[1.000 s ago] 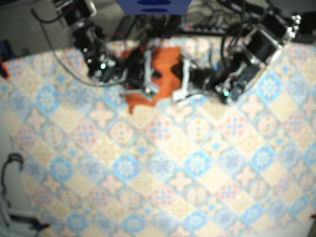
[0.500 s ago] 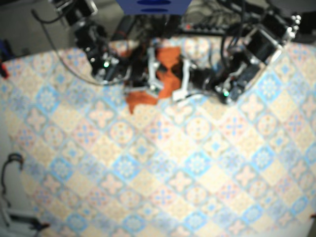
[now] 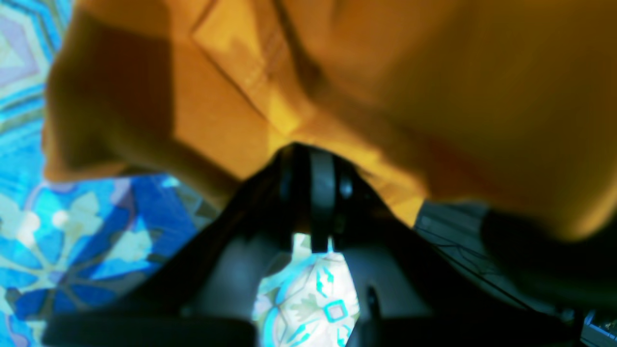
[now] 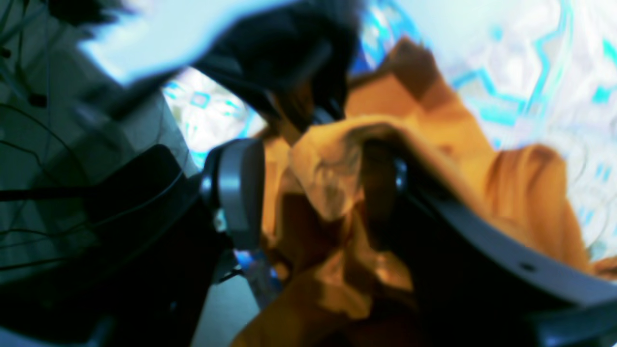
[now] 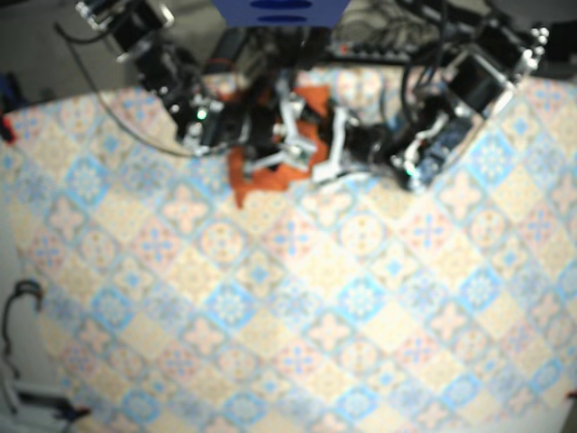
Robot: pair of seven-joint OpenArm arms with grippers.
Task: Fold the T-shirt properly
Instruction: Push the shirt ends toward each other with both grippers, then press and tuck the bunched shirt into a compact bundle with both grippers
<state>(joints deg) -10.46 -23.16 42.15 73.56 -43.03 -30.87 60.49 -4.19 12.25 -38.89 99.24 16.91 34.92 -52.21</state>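
Both arms are black and blocky, trailing loose black cables [image 5: 101,101]. The right arm [image 5: 162,68] carries a small green light [image 5: 197,114], and the left arm [image 5: 455,95] shows one too. Close up, the left end effector [image 3: 315,161] has black fingers [image 3: 289,193] with a grey strip between them. The right end effector [image 4: 313,193] has a rounded grey pad [image 4: 236,188]. Its other finger is dark with a curved grey rim bearing what may be a screw hole.
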